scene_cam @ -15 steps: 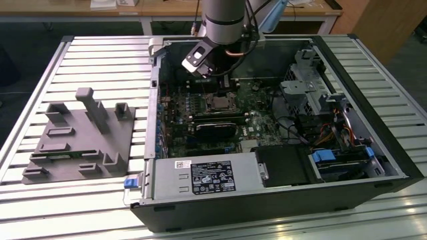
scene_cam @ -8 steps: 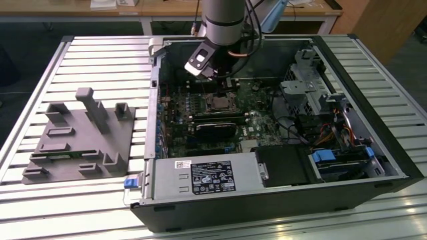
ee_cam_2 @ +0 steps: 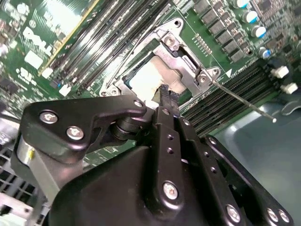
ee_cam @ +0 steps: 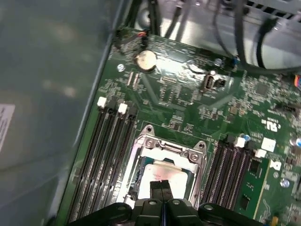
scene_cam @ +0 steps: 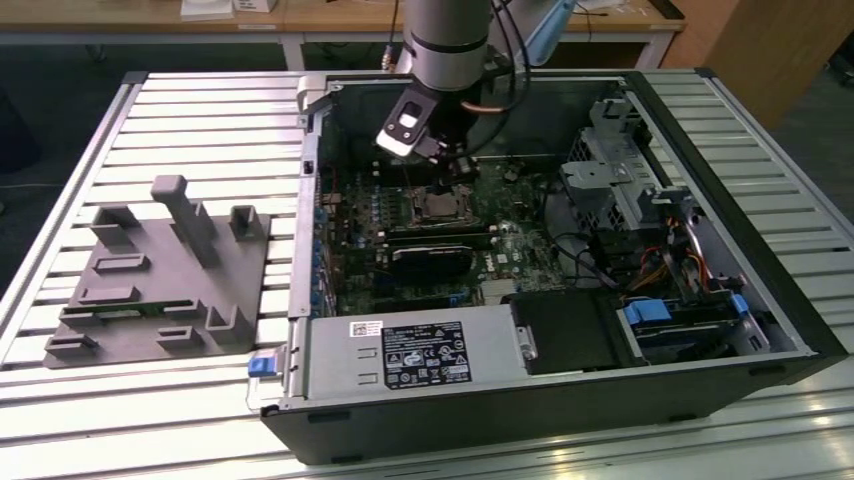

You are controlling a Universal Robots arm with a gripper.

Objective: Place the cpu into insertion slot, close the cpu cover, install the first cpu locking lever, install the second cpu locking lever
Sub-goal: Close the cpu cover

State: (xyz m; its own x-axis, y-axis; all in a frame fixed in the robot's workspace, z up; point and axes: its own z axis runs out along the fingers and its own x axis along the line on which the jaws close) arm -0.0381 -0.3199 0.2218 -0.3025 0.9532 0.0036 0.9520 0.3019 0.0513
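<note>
The cpu (ee_cam_2: 149, 77) (ee_cam: 164, 175) lies flat in the insertion slot (scene_cam: 438, 205), its dull silver top bare. The cpu cover (ee_cam_2: 182, 55) (ee_cam: 170, 145), a thin silvery frame, lies down around it, so the chip shows through the window. My gripper (ee_cam_2: 165, 92) (ee_cam: 160, 184) (scene_cam: 459, 170) is shut with nothing between its fingers. Its tips sit at the edge of the chip's top; I cannot tell whether they touch. One thin wire locking lever (ee_cam_2: 241, 100) juts out loose from a socket corner over the memory slots.
Long black memory slots (ee_cam: 106, 150) (ee_cam: 233, 165) flank the socket on both sides. A black graphics card (scene_cam: 434, 262) and the power supply (scene_cam: 427, 355) lie nearer the case front. A drive cage (scene_cam: 627, 180) stands at the exterior view's right. A grey fixture (scene_cam: 160, 270) rests on the table.
</note>
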